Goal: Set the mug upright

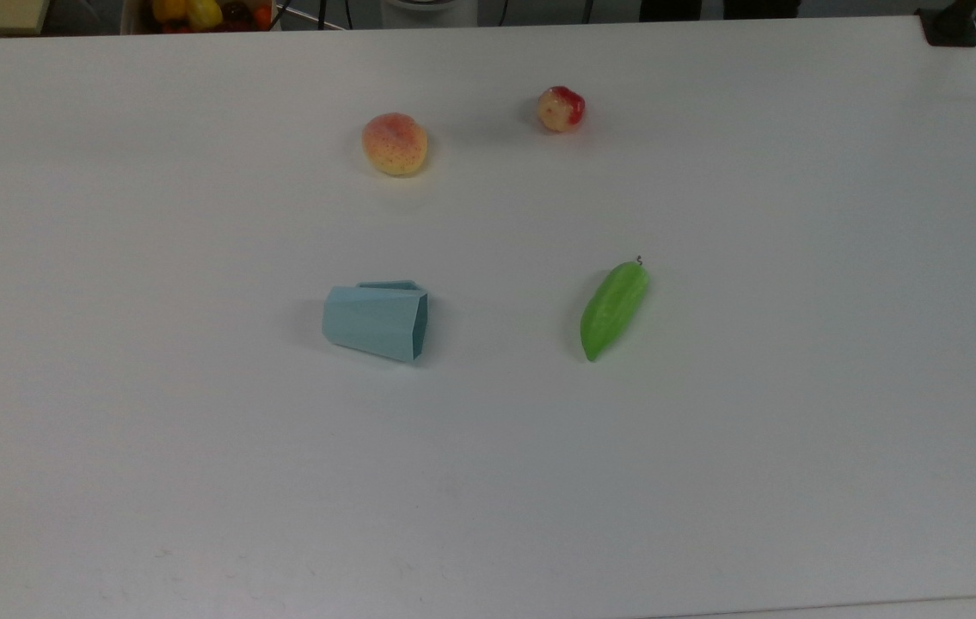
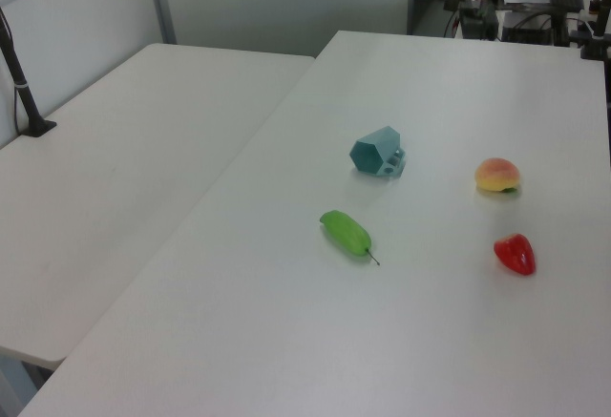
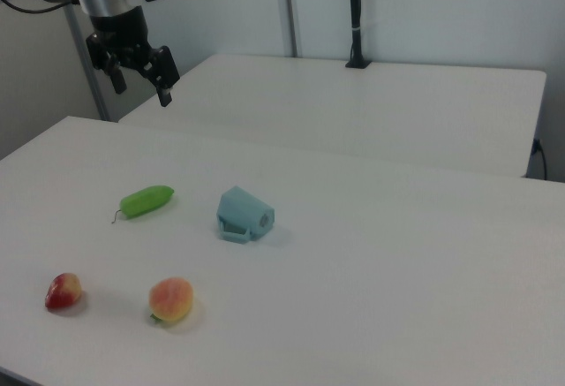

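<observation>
The mug (image 1: 376, 321) is pale teal-blue and faceted, and it lies on its side near the middle of the white table (image 1: 711, 447). In the top view its open hexagonal rim faces right and its handle points toward the table's far edge. It also shows in the left view, mug (image 2: 379, 153), and in the right view, mug (image 3: 244, 214), where its handle rests toward the table. My gripper (image 3: 141, 86) hangs high at the right view's upper left, well above and away from the mug. Its fingers are spread open and hold nothing.
A peach (image 1: 395, 144), a small red-and-yellow fruit (image 1: 561, 108) and a green vegetable (image 1: 614, 308) lie around the mug. A second white table (image 3: 397, 103) adjoins this one, with a black post (image 3: 355, 15) clamped on it. A fruit bin (image 1: 204, 13) sits beyond the far edge.
</observation>
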